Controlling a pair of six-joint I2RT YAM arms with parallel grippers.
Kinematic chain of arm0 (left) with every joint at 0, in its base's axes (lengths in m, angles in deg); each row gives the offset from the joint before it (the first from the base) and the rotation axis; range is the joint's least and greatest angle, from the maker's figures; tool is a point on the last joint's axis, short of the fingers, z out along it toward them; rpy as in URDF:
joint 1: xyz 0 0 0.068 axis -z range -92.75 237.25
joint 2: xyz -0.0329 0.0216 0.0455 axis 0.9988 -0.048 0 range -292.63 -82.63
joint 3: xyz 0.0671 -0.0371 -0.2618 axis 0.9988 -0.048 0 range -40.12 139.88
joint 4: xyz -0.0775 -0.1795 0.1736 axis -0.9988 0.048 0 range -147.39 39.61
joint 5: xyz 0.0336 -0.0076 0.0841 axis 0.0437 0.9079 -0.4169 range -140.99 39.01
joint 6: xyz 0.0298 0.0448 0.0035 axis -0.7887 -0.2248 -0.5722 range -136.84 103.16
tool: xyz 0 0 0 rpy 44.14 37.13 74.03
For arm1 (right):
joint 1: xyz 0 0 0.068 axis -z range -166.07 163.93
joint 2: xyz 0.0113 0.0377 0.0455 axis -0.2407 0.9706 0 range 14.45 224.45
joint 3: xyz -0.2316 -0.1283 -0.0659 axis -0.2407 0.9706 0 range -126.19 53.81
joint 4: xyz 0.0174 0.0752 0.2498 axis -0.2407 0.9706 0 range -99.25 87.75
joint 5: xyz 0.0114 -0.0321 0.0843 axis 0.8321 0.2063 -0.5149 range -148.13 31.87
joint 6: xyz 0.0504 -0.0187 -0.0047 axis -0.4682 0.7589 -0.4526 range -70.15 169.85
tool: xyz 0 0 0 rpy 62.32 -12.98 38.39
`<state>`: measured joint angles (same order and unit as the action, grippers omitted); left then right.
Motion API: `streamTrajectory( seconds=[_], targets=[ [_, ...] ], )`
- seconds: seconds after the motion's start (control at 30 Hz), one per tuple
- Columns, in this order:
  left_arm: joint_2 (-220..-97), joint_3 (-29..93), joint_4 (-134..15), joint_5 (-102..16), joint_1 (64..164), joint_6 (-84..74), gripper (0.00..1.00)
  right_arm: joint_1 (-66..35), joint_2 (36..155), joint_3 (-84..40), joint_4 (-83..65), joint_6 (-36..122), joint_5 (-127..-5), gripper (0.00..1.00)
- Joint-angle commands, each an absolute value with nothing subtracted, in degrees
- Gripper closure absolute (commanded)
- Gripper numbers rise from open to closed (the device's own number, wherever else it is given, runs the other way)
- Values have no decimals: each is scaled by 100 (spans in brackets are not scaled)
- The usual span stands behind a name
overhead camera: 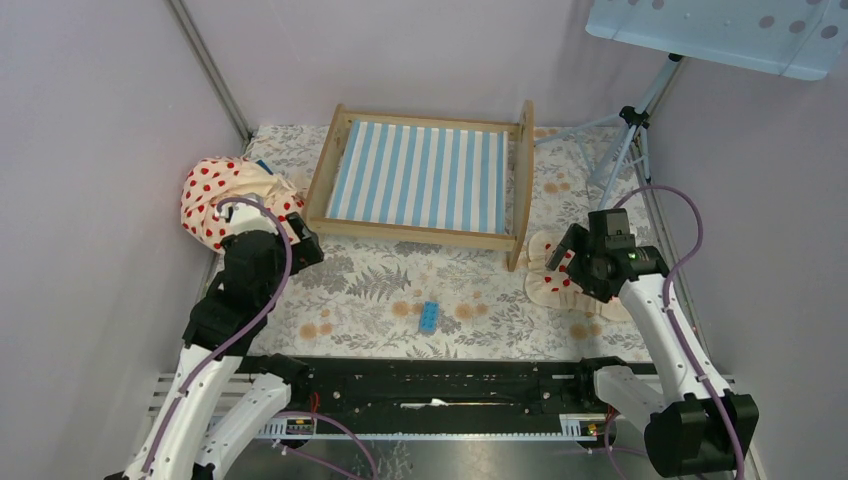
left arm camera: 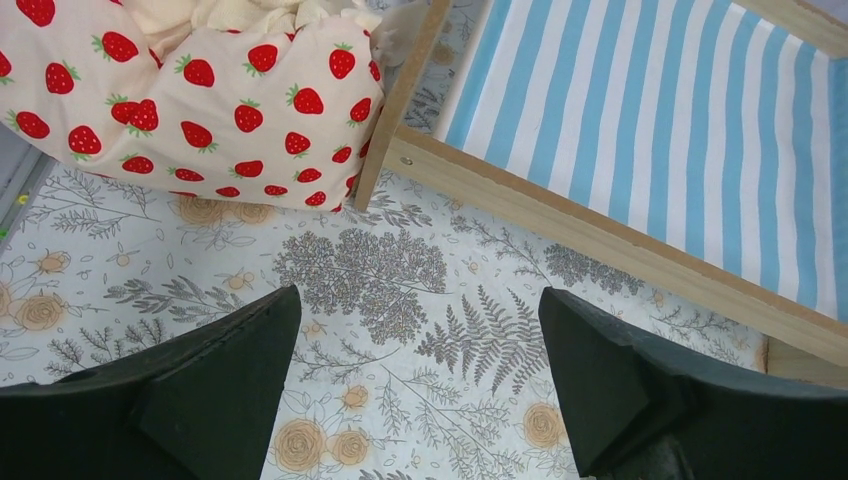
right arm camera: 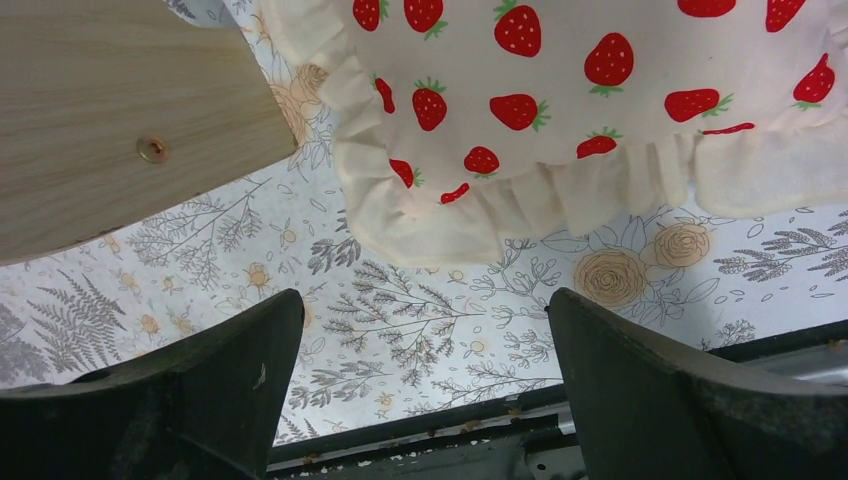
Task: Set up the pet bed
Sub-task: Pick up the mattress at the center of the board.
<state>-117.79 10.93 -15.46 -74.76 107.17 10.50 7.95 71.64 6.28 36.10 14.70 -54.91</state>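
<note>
At far edge of the floral tabletop [overhead camera: 400, 285] sits the pet bed [overhead camera: 420, 232] w/ bare striped mattress [overhead camera: 420, 175], strawberry-print blanket [overhead camera: 215, 190] heaped off its left end & ruffled pillow [right arm camera: 600, 90] off its right, neither placed yet; left gripper [left arm camera: 420, 330] & right gripper [right arm camera: 425, 330] gape wide, holding nothing.

Pet bed [overhead camera: 418, 178] — pale matt wood, striped cloth; pillow [right arm camera: 600, 130] — soft ruffled cloth.
</note>
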Motion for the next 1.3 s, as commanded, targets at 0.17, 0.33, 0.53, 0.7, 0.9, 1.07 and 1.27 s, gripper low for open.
streamTrajectory(
  seconds=[0.17,0.33,0.53,0.7,0.9,1.07,1.27],
  targets=[
    [-12336,1897,-1571,-7400,10720,731,1,813,6747,16,3764,1527,-5279,0],
    [-12840,2368,-1380,-7634,10715,829,1,813,6244,-127,3523,1988,-5785,1],
    [-13178,2714,-1053,-8075,10645,1264,1,812,5907,-244,3555,2280,-5978,0],
    [-13529,2909,-1006,-7948,9953,1253,1,813,5865,-323,3749,2371,-5982,0],
    [-14253,3108,-1343,-7505,8540,1378,1,810,5684,-198,3785,2374,-6033,0],
    [-14894,3183,-1824,-6983,7842,1826,1,813,5588,-158,3827,2434,-6139,0],
    [-15558,3258,-2247,-6940,7825,2167,1,813,5508,-115,3885,2548,-6165,0]
  ],
)
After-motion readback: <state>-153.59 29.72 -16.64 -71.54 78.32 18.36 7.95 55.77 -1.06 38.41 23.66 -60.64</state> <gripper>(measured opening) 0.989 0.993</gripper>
